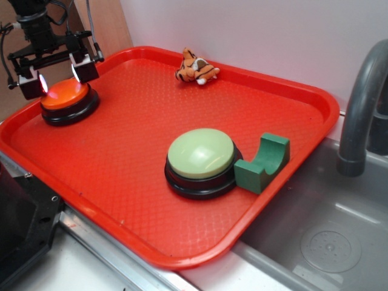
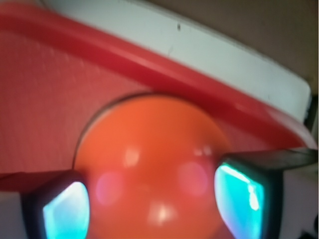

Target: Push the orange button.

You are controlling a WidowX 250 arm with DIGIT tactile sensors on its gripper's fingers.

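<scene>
We see the hand [image 1: 59, 77] low over the orange button [image 1: 68, 97], its two fingers spread apart, one on each side of the dome. In the wrist view the fingertips [image 2: 65, 211] frame the glossy dome [image 2: 152, 172] left and right with nothing pinched between them; whether they touch the button we cannot tell. The orange button sits on its black base at the far left corner of the red tray [image 1: 121, 151], close to the rim. Further out, near the tray's middle right, we find the larger pale green button [image 1: 200, 160], with a dark green curved block [image 1: 264, 162] touching its right side. A small tiger plush [image 1: 196, 68] lies against the tray's back rim. Beyond the tray's right edge lies a grey sink [image 1: 327, 236] with a dark faucet [image 1: 362, 103].
</scene>
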